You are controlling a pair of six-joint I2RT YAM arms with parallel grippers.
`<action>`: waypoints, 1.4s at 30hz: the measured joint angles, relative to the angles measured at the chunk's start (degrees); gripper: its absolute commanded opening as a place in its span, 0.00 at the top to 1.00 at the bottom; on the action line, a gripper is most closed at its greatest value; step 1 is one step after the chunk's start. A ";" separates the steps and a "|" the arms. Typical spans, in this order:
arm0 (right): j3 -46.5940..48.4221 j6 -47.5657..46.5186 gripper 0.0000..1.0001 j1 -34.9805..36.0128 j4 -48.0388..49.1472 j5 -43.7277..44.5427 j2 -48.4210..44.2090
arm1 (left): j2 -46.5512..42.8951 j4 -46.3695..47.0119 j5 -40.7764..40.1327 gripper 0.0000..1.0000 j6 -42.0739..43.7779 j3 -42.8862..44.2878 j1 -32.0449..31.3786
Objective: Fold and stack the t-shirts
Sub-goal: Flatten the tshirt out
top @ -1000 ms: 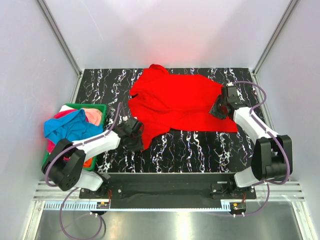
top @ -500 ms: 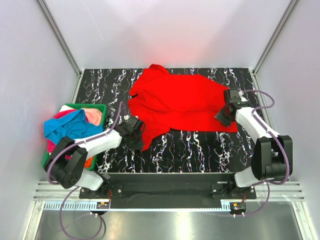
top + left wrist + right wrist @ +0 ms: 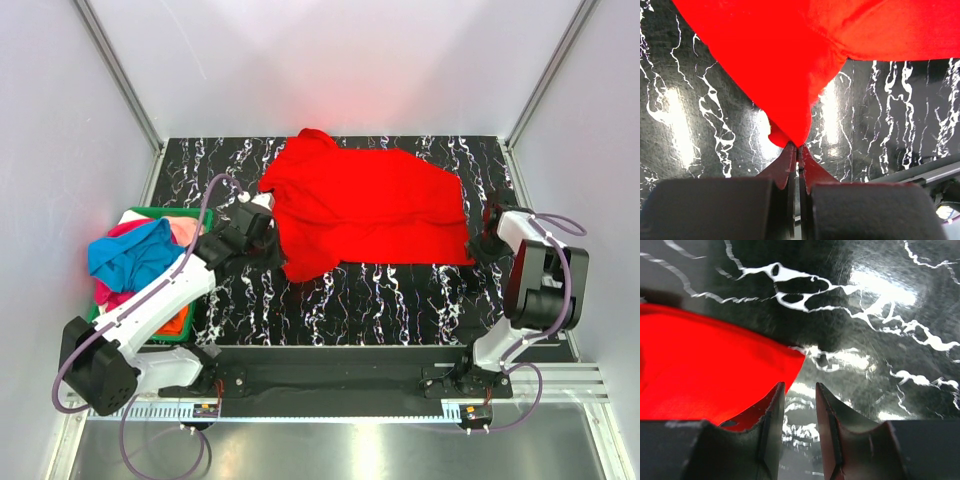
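The bright red t-shirt (image 3: 370, 210) lies spread across the middle of the black marble table. My left gripper (image 3: 262, 224) is shut on a point of its left edge, and the left wrist view shows the pinched red cloth (image 3: 790, 60) at the closed fingertips of the gripper (image 3: 799, 146). My right gripper (image 3: 487, 243) sits just off the shirt's near right corner. In the right wrist view this gripper (image 3: 800, 387) is open and empty, with the red corner (image 3: 705, 370) to the left of the fingers.
A green basket (image 3: 170, 211) stands at the left table edge. It holds a blue t-shirt (image 3: 130, 255), a pink one (image 3: 186, 232) and an orange one (image 3: 176, 323). White walls and metal posts enclose the table. A black rail runs along the front.
My left gripper has moved toward the far side, now holding the shirt's left edge. My right gripper has moved right and down, to the shirt's corner, and the right side lies much as before.
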 measured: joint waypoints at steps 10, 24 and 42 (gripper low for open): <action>0.00 1.11 0.62 -0.81 2.51 0.04 3.93 | 1.03 -2.71 0.42 1.00 2.51 0.37 0.00; 0.02 0.42 1.00 -0.83 5.64 2.10 4.48 | 1.05 -2.78 0.57 1.00 2.69 1.68 0.00; -4.22 -3.28 1.00 -0.85 7.76 0.76 -7.54 | 0.39 -3.80 0.81 1.00 2.45 3.34 0.00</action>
